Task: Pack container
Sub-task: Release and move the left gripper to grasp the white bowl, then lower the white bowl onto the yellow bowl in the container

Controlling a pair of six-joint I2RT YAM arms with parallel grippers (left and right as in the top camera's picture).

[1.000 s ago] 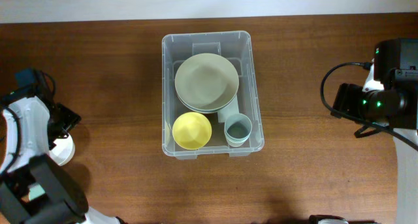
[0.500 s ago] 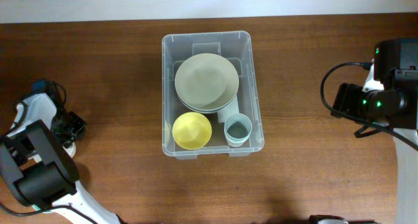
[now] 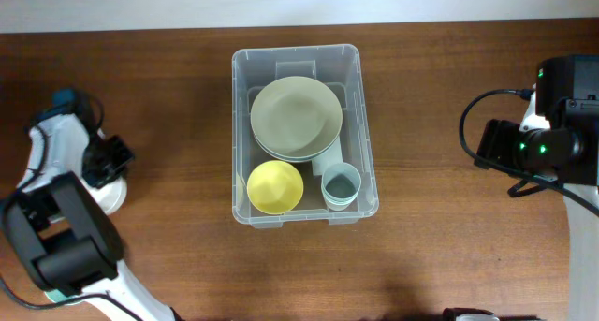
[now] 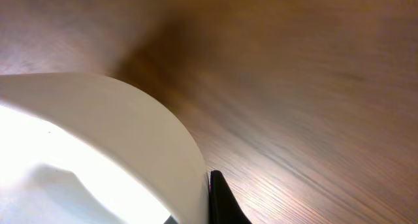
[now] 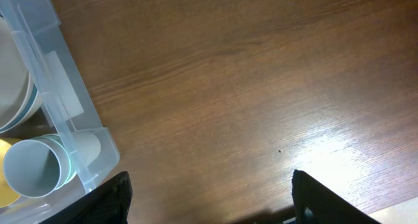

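The left hand sits at the far left of the overhead frame, right against a white, round, smooth-walled dish. Its wrist view shows only that dish's curved wall and one dark fingertip beside it, so I cannot tell whether the hand is clamped on the rim or merely touching it. The right hand is spread wide with nothing between its fingers, over bare wood at the right edge.

The large clear plastic rectangular container stands mid-frame on the brown wooden counter, its long side running top to bottom. A stack of pale grey-green round plates lies flat in its upper part, probably so the broad pieces take the floor. A yellow bowl and a pale blue cup stand side by side, mouths up, in the space left at the lower end.

The container lies well to the right of the left hand, with open counter between them, and well to the left of the right hand. The white dish looks like one of two pieces outside, so packing seems nearly finished. On top of the plates seems the likeliest spot for it.
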